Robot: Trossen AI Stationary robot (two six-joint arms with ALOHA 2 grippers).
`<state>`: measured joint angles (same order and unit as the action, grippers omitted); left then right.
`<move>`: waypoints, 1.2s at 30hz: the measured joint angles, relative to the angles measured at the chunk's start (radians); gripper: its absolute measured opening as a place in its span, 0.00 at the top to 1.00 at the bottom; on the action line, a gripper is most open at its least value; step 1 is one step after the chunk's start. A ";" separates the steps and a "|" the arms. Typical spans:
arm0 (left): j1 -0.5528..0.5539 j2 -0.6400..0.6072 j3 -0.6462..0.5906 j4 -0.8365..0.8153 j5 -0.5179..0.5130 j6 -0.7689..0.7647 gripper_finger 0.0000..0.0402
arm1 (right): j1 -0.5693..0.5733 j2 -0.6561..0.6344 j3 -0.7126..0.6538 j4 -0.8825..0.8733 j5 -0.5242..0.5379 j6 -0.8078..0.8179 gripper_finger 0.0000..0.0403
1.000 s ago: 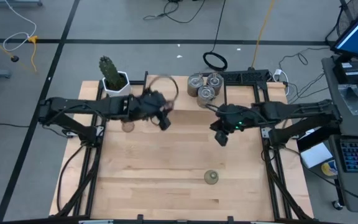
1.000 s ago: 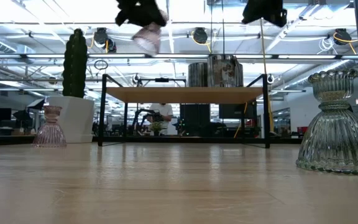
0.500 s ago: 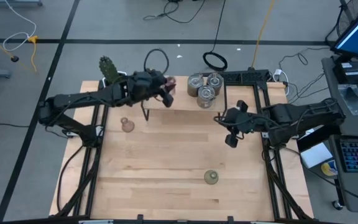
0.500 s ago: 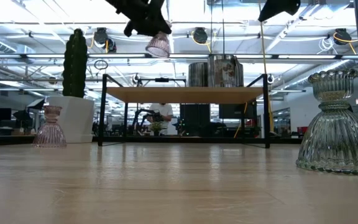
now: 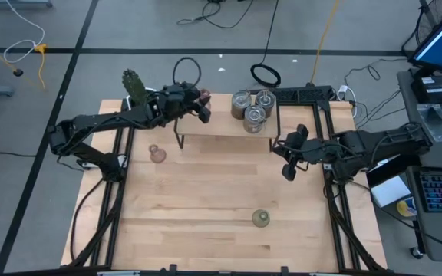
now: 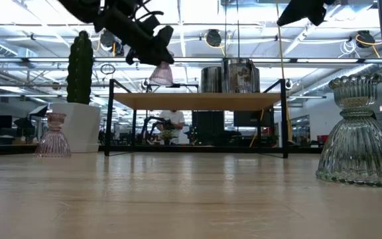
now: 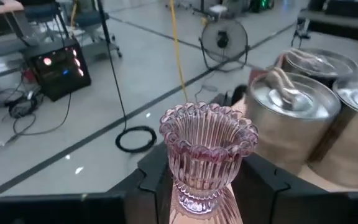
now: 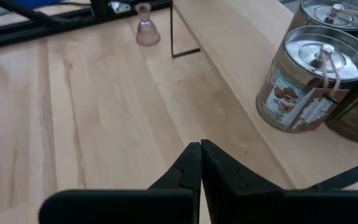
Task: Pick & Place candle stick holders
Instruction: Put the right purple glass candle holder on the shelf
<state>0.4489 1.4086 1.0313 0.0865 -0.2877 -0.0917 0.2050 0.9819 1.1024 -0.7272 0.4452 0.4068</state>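
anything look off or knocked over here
Nothing stands out. The pink holder in the left gripper hangs above the shelf; the other pink holder and the olive-green holder stand upright on the table. The right gripper is shut and empty.

Pink holder [image 6: 161,74] above raised shelf [image 6: 197,100]

The left gripper [image 5: 203,113], clamped on a pinkish ribbed glass vase-shaped candle holder [image 7: 207,152], now reaches over the raised wooden shelf [image 5: 221,123] instead of the open table. The right gripper [image 5: 288,173], now pinched closed, sits farther toward the right edge.
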 joint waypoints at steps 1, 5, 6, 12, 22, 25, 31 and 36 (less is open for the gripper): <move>0.009 0.000 -0.016 0.036 0.002 0.000 0.68 | 0.000 -0.008 -0.011 0.013 0.000 0.000 1.00; 0.041 -0.003 -0.082 0.155 -0.006 -0.013 0.68 | 0.000 -0.027 -0.037 0.030 0.000 0.000 1.00; 0.046 -0.003 -0.099 0.169 -0.006 -0.013 0.68 | 0.000 -0.030 -0.041 0.028 0.000 0.000 1.00; 0.084 -0.002 -0.166 0.261 -0.017 -0.022 0.68 | 0.000 -0.035 -0.053 0.046 0.000 0.000 1.00; 0.095 0.015 -0.172 0.261 -0.003 -0.014 0.68 | 0.000 -0.035 -0.054 0.065 0.007 -0.003 1.00; 0.094 0.045 -0.173 0.261 -0.002 -0.014 0.68 | 0.000 -0.035 -0.054 0.065 0.007 -0.003 1.00; 0.096 0.060 -0.173 0.281 -0.027 -0.008 0.68 | 0.000 -0.035 -0.054 0.065 0.006 0.007 1.00; 0.102 0.060 -0.172 0.277 -0.028 -0.001 0.68 | 0.000 -0.035 -0.054 0.065 0.005 0.022 1.00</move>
<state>0.5505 1.4687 0.8589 0.3630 -0.3157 -0.0926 0.2047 0.9466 1.0481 -0.6617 0.4503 0.4290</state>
